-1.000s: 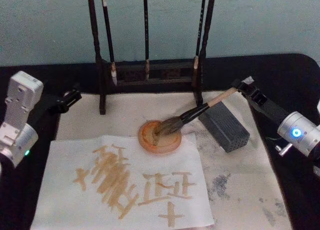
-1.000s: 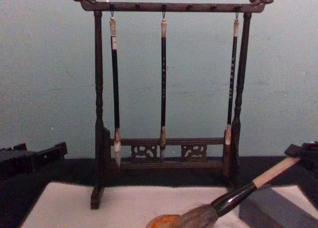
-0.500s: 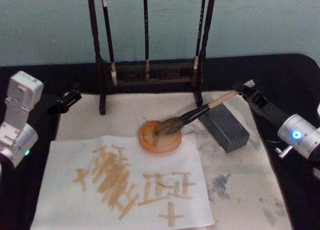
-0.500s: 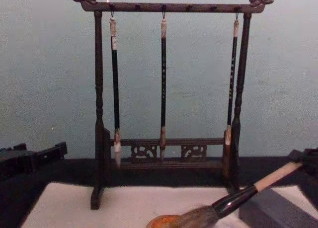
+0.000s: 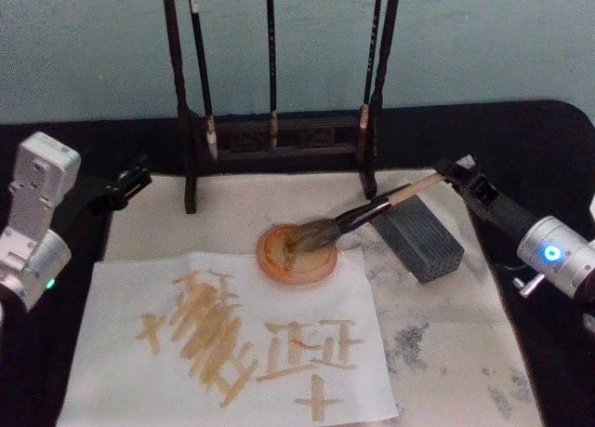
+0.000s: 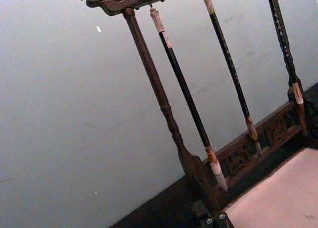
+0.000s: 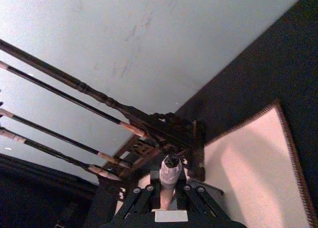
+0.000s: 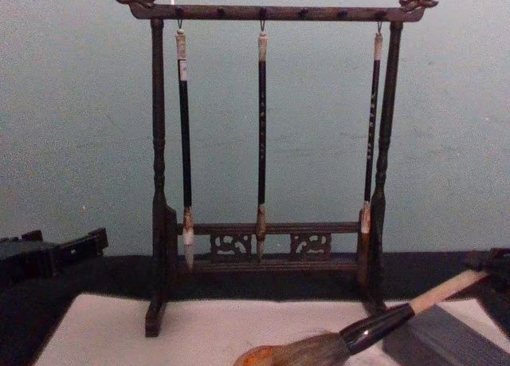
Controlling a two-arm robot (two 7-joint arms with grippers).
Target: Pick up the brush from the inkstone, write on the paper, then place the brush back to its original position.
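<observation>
The brush [image 5: 358, 213] lies slanted, its bushy bristles resting in a round orange dish [image 5: 284, 267] and its black shaft passing over the corner of the dark grey inkstone block [image 5: 423, 241]. My right gripper [image 5: 448, 173] is shut on the pale end of the handle; in the right wrist view the brush cap [image 7: 170, 176] sits between the fingers. In the chest view the brush [image 8: 374, 322] slopes low above the mat. The paper [image 5: 121, 353] lies at the front left, covered with tan strokes. My left gripper [image 5: 130, 180] is parked, open, at the mat's far left corner.
A wooden brush stand [image 5: 279, 134] with three slim hanging brushes rises behind the dish, close to the brush handle. A whitish felt mat [image 5: 456, 353] with grey smudges lies under everything on the black table.
The right gripper has lowered the handle end of the brush, so the shaft now lies flatter and closer to the grey block. The left arm has not moved.
</observation>
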